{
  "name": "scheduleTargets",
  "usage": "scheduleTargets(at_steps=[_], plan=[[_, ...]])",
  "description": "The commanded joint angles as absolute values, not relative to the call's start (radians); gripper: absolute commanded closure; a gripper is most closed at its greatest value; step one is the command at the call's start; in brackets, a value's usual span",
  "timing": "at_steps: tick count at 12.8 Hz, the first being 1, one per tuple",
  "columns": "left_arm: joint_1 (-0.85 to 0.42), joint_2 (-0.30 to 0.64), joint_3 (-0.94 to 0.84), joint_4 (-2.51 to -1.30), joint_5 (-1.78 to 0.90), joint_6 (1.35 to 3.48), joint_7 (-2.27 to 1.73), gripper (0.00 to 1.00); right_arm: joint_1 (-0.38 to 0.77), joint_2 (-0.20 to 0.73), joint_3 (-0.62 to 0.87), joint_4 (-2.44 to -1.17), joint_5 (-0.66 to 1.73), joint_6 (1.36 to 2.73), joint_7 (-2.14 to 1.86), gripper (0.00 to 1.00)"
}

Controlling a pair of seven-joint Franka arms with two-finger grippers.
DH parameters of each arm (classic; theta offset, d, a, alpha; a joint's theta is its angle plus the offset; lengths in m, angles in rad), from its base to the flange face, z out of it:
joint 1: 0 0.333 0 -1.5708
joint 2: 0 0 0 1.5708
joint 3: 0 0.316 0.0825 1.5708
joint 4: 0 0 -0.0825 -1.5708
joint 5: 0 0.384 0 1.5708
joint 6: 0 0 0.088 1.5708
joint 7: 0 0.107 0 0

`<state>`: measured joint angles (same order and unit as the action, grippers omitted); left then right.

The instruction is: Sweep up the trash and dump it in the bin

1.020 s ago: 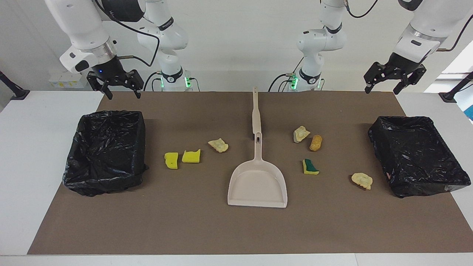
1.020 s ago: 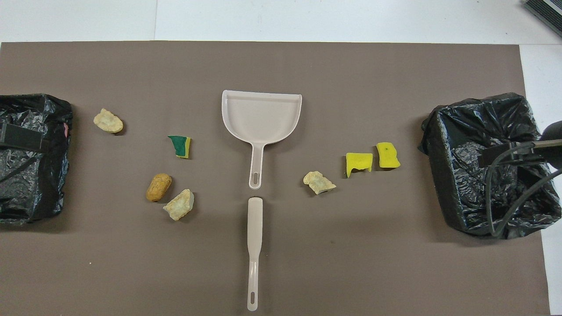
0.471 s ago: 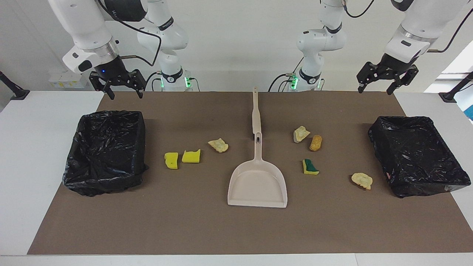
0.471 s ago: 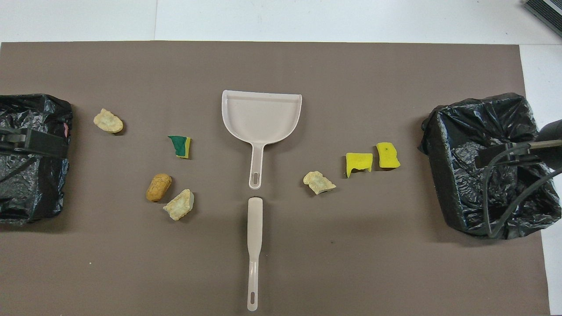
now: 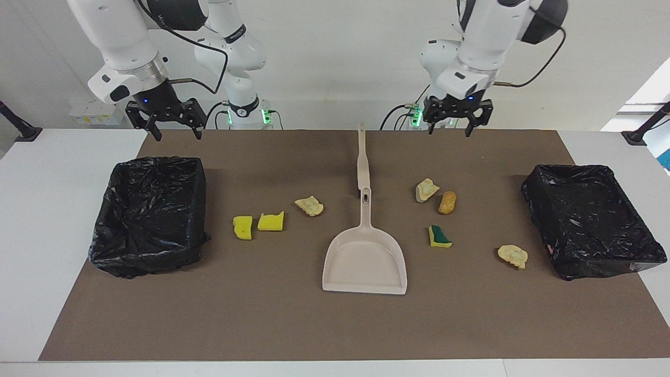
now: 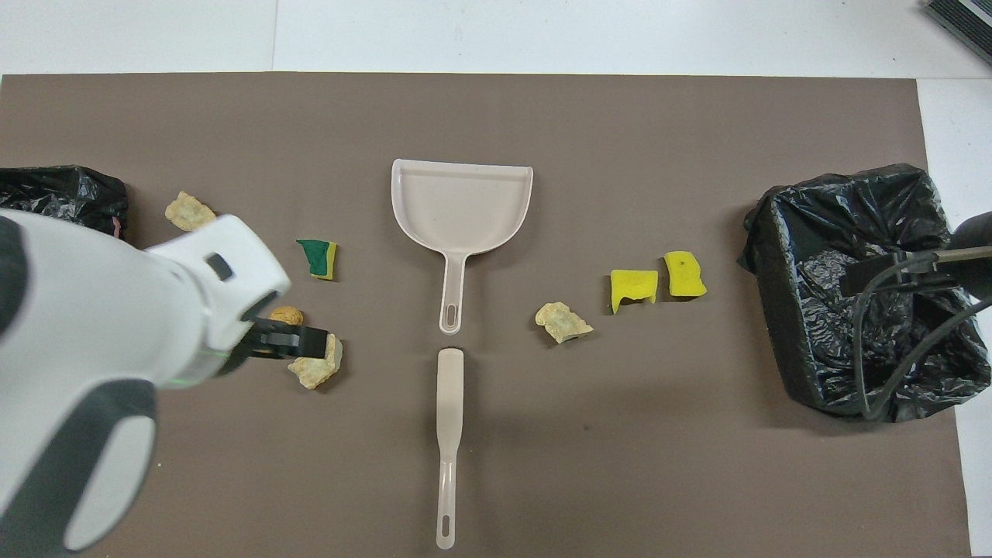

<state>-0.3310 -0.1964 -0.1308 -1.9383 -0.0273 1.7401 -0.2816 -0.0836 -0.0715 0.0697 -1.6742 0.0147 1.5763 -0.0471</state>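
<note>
Trash lies on the brown mat on both sides of the beige dustpan [image 5: 365, 262]. Toward the right arm's end are two yellow sponge pieces [image 5: 243, 227] [image 5: 271, 221] and a tan chunk [image 5: 309, 206]. Toward the left arm's end are a pale chunk [image 5: 426, 189], an orange-brown chunk [image 5: 447, 202], a green-backed sponge [image 5: 439, 236] and another tan chunk [image 5: 513, 255]. A black-lined bin [image 5: 152, 251] [image 5: 602, 262] stands at each end. My left gripper [image 5: 449, 128] [image 6: 291, 341] hangs open and empty, high over its own side of the mat. My right gripper [image 5: 177, 132] waits open and empty above its bin's corner.
A beige sweeper stick [image 5: 362, 162] [image 6: 448, 434] lies on the mat in line with the dustpan's handle, nearer to the robots. In the overhead view the left arm partly covers the orange-brown chunk [image 6: 288, 314]. White table borders the mat [image 5: 261, 324].
The left arm has swung from above the bin at its own end toward the middle of the table, still open. The right gripper has barely moved. Nothing on the mat has shifted.
</note>
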Motion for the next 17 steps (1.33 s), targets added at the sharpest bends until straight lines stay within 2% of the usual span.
scheduleTargets(at_steps=[1,4,6,8,10,12,14,17], plan=[[-0.489,-0.288,-0.11,-2.167,-0.034,1.894,-0.409,0.0,-0.094,-0.097,0.071,-1.703,0.023,1.583,-0.081,0.0],[-0.644,-0.267,-0.11,-2.316,-0.037,2.064,-0.564,0.0,-0.098,-0.106,0.071,-1.719,0.023,1.585,-0.083,0.0],[-0.739,-0.2,-0.11,-2.411,-0.037,2.204,-0.673,0.0,-0.097,-0.117,0.071,-1.739,0.021,1.585,-0.083,0.0],[-0.804,-0.154,-0.11,-2.457,-0.037,2.269,-0.721,0.0,-0.097,-0.12,0.071,-1.753,0.021,1.585,-0.084,0.0],[-0.839,-0.149,-0.11,-2.509,-0.04,2.31,-0.735,0.01,-0.098,-0.12,0.071,-1.758,0.021,1.586,-0.083,0.0],[-0.842,-0.15,-0.11,-2.517,-0.043,2.309,-0.747,0.15,-0.097,-0.12,0.071,-1.773,0.021,1.606,-0.081,0.0],[-0.842,-0.144,-0.11,-2.505,-0.043,2.303,-0.746,0.43,-0.086,-0.123,0.071,-1.793,0.02,1.62,-0.077,0.0],[-0.839,-0.147,-0.109,-2.482,-0.043,2.293,-0.742,0.67,-0.104,-0.115,0.069,-1.784,0.02,1.605,-0.083,0.0]])
